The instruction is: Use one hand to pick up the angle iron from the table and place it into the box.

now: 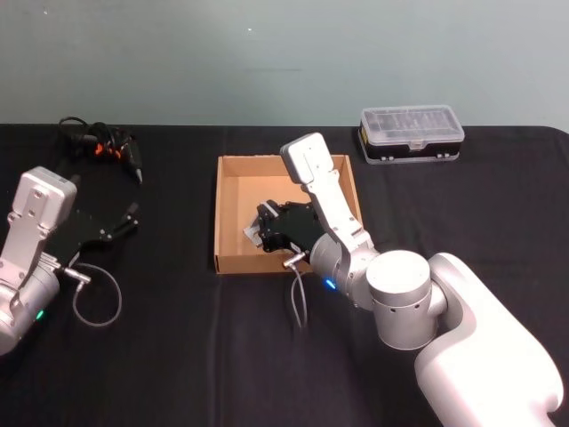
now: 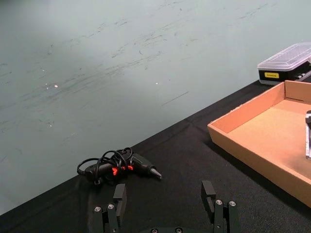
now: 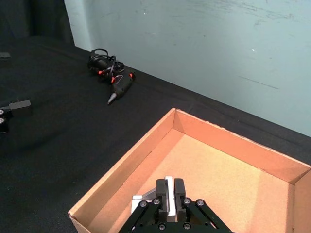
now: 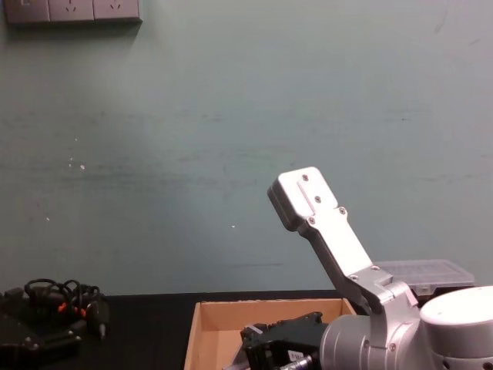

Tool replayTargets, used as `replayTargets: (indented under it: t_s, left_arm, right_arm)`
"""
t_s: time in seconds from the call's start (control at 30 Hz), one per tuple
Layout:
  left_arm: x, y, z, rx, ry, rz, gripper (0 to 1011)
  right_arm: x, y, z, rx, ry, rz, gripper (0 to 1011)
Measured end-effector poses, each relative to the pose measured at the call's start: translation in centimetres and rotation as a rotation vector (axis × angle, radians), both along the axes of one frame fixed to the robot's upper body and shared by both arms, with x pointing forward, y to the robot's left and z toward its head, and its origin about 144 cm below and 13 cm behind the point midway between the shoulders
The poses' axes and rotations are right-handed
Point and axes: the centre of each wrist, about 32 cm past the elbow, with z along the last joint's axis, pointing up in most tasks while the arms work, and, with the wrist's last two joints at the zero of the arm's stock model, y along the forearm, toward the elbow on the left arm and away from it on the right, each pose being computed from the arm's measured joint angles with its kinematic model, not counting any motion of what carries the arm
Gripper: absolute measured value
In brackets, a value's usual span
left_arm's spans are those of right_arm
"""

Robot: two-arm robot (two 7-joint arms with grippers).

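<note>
Angle iron (image 3: 167, 194) clamped in the right hand (image 3: 169, 199), inside the box (image 1: 233, 259).

The pale metal piece sits between the right hand's closed fingers, over the front half of the box floor and near its front wall; the back half of the floor is bare cardboard. The box lies mid-worktop (image 1: 178, 356), with black surface free on all sides. The left hand (image 1: 118, 224) is parked to the left, its fingers spread and empty. A corded tool (image 1: 107, 147) lies at the back left, a plastic case (image 1: 412, 133) at the back right.
</note>
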Motion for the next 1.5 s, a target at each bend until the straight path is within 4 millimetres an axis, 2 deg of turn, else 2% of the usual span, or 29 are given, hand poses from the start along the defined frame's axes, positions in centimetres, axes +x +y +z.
replayTargets:
  t_s: [0.57, 0.63, 0.67, 0.8, 0.9, 0.97, 1.0, 1.1, 1.13, 1.5]
  left_arm:
    - [0.00, 0.00, 0.00, 0.000, 0.000, 0.000, 1011]
    - [0.00, 0.00, 0.00, 0.000, 0.000, 0.000, 1011]
    - [0.00, 0.00, 0.00, 0.000, 0.000, 0.000, 1011]
    - [0.00, 0.00, 0.00, 0.000, 0.000, 0.000, 1011]
    - [0.00, 0.00, 0.00, 0.000, 0.000, 0.000, 1011]
    - [0.00, 0.00, 0.00, 0.000, 0.000, 0.000, 1011]
    - [0.00, 0.00, 0.00, 0.000, 0.000, 0.000, 1011]
    - [0.00, 0.00, 0.00, 0.000, 0.000, 0.000, 1011]
    - [0.00, 0.00, 0.00, 0.000, 0.000, 0.000, 1011]
    - [0.00, 0.00, 0.00, 0.000, 0.000, 0.000, 1012]
  right_arm:
    - [-0.01, 0.17, -0.05, -0.007, 0.010, 0.003, 106]
    - [-0.03, 0.21, -0.08, -0.007, 0.011, 0.005, 135]
    - [-0.03, 0.22, -0.12, -0.008, 0.013, 0.007, 187]
    - [-0.01, 0.25, -0.19, -0.009, 0.016, 0.013, 278]
    - [0.00, 0.26, -0.24, -0.012, 0.017, 0.015, 407]
    - [0.00, 0.27, -0.26, -0.012, 0.017, 0.015, 446]
    - [0.00, 0.28, -0.26, -0.012, 0.017, 0.016, 508]
    - [0.01, 0.28, -0.26, -0.012, 0.017, 0.017, 565]
    - [0.01, 0.31, -0.24, -0.011, 0.016, 0.018, 625]
    - [0.01, 0.28, -0.30, -0.014, 0.010, 0.028, 940]
